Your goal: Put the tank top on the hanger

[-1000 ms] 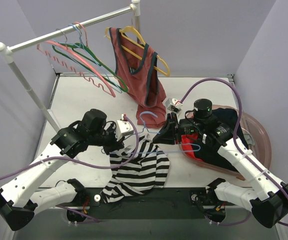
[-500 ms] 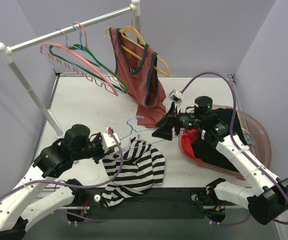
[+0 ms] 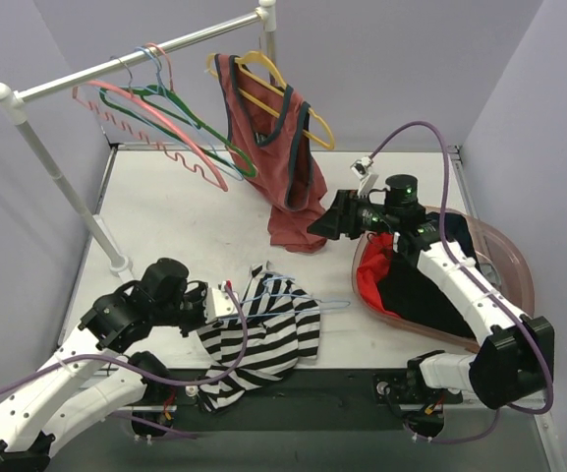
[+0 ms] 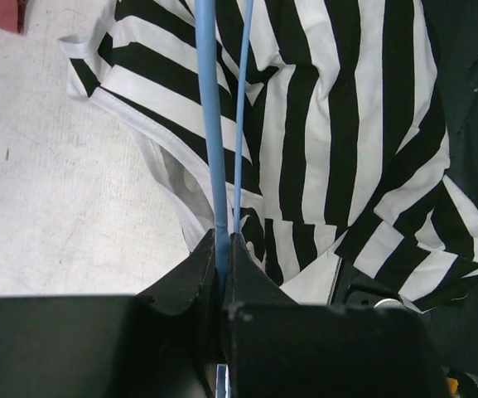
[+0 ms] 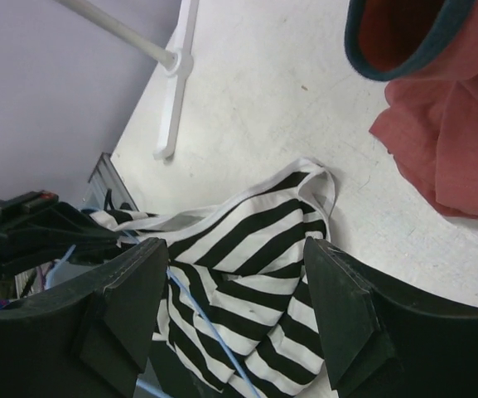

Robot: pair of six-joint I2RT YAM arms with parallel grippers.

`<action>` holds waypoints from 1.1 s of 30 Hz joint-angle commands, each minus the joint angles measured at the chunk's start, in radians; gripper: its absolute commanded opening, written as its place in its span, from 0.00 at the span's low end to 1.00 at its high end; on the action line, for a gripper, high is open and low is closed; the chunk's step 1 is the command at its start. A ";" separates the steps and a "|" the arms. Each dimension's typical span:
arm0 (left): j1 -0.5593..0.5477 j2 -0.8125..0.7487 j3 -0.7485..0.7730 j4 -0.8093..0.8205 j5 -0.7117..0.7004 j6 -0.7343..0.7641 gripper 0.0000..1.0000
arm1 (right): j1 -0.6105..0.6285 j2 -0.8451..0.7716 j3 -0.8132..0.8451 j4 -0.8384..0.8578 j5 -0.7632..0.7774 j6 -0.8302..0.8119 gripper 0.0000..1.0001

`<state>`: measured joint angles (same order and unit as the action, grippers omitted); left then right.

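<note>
The left tool [image 4: 222, 249] is clamping the hanger [image 4: 212, 124] over the tank top [image 3: 263, 339] at the surface's [image 3: 165, 216] six o'clock; the right tool [image 5: 234, 257] is hovering, fingers apart, toward two o'clock.

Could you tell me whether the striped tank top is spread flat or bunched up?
Bunched up: the tank top lies in rumpled folds on the table, hanger lying across it, clamped in the left pincer.

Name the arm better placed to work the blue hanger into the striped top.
Left, probably. The left end effector is shut on the hanger, whose wire lies across the tank top. The right end effector is open and empty, up near the red top.
</note>
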<state>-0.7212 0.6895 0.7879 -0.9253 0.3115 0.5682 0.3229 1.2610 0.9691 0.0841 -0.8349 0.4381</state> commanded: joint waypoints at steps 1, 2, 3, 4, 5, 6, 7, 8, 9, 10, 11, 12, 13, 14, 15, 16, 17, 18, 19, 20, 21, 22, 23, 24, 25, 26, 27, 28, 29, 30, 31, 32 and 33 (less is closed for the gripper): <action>0.000 -0.018 0.002 0.016 0.072 0.094 0.00 | 0.091 0.040 0.034 -0.024 0.042 -0.076 0.66; 0.000 -0.018 -0.001 0.020 0.077 0.099 0.00 | 0.123 0.047 0.031 -0.043 0.054 -0.091 0.66; 0.000 -0.019 -0.001 0.017 0.087 0.104 0.00 | 0.152 0.057 0.025 -0.058 0.066 -0.104 0.66; -0.001 -0.021 -0.004 0.016 0.087 0.110 0.00 | 0.197 0.083 0.005 -0.052 0.089 -0.092 0.66; -0.001 -0.024 -0.004 0.016 0.086 0.113 0.00 | 0.211 0.096 -0.004 -0.035 0.095 -0.066 0.66; -0.001 -0.027 -0.004 0.008 0.084 0.114 0.00 | 0.220 0.115 -0.012 0.011 0.114 -0.032 0.65; 0.000 -0.028 -0.003 0.005 0.083 0.117 0.00 | 0.237 0.154 -0.015 0.026 0.161 -0.007 0.65; -0.001 -0.030 -0.001 0.000 0.083 0.117 0.00 | 0.245 0.179 -0.006 0.040 0.190 0.032 0.63; -0.001 -0.034 0.001 -0.006 0.084 0.117 0.00 | 0.254 0.204 0.009 0.048 0.213 0.042 0.63; -0.001 -0.036 0.002 -0.009 0.089 0.114 0.00 | 0.271 0.257 0.028 0.048 0.233 0.050 0.62; -0.001 -0.038 0.002 -0.009 0.090 0.113 0.00 | 0.280 0.285 0.066 0.049 0.232 0.062 0.61; 0.000 -0.042 0.005 -0.009 0.090 0.110 0.00 | 0.288 0.314 0.085 0.054 0.234 0.076 0.59; -0.001 -0.047 0.007 -0.009 0.092 0.105 0.00 | 0.295 0.369 0.103 0.052 0.240 0.095 0.58; -0.001 -0.048 0.008 -0.006 0.092 0.104 0.00 | 0.310 0.395 0.120 0.058 0.243 0.120 0.54; -0.001 -0.051 0.011 -0.003 0.092 0.099 0.00 | 0.318 0.422 0.144 0.071 0.247 0.161 0.52; -0.001 -0.051 0.016 0.000 0.092 0.095 0.00 | 0.329 0.460 0.158 0.075 0.255 0.175 0.51; -0.001 -0.053 0.016 0.000 0.093 0.091 0.00 | 0.344 0.478 0.167 0.081 0.260 0.192 0.47; -0.001 -0.051 0.019 0.002 0.093 0.090 0.00 | 0.353 0.495 0.186 0.088 0.263 0.209 0.46; -0.001 -0.053 0.019 0.002 0.095 0.090 0.00 | 0.361 0.518 0.192 0.085 0.269 0.218 0.44; -0.001 -0.051 0.019 0.003 0.095 0.090 0.00 | 0.369 0.529 0.197 0.082 0.276 0.226 0.42; -0.001 -0.054 0.019 0.003 0.097 0.091 0.00 | 0.381 0.538 0.204 0.071 0.295 0.238 0.39; -0.001 -0.056 0.019 0.005 0.098 0.091 0.00 | 0.386 0.554 0.207 0.062 0.312 0.240 0.37; -0.001 -0.054 0.019 0.005 0.100 0.094 0.00 | 0.390 0.558 0.210 0.045 0.325 0.240 0.36; -0.001 -0.056 0.019 0.003 0.103 0.096 0.00 | 0.396 0.563 0.214 0.040 0.359 0.243 0.36; -0.001 -0.058 0.022 0.003 0.104 0.096 0.00 | 0.400 0.571 0.217 0.037 0.375 0.241 0.36; 0.000 -0.058 0.024 0.000 0.104 0.099 0.00 | 0.401 0.575 0.223 0.026 0.388 0.243 0.36; -0.001 -0.058 0.022 -0.003 0.106 0.099 0.00 | 0.404 0.577 0.226 0.022 0.405 0.240 0.36; -0.001 -0.059 0.024 -0.004 0.109 0.099 0.00 | 0.409 0.584 0.232 0.017 0.424 0.235 0.36; 0.000 -0.059 0.022 -0.004 0.110 0.099 0.00 | 0.410 0.586 0.246 -0.004 0.443 0.217 0.36; -0.001 -0.061 0.022 -0.004 0.112 0.101 0.00 | 0.413 0.586 0.250 -0.010 0.457 0.214 0.36; 0.000 -0.062 0.020 -0.003 0.113 0.099 0.00 | 0.413 0.587 0.252 -0.014 0.483 0.211 0.37; -0.001 -0.061 0.017 -0.001 0.116 0.099 0.00 | 0.416 0.586 0.256 -0.030 0.503 0.203 0.39; -0.001 -0.062 0.016 0.002 0.117 0.099 0.00 | 0.418 0.584 0.255 -0.035 0.519 0.202 0.40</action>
<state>-0.7208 0.6388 0.7811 -0.9394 0.3798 0.6586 0.7303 1.8484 1.1790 0.0891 -0.4232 0.6537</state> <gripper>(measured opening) 0.090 0.382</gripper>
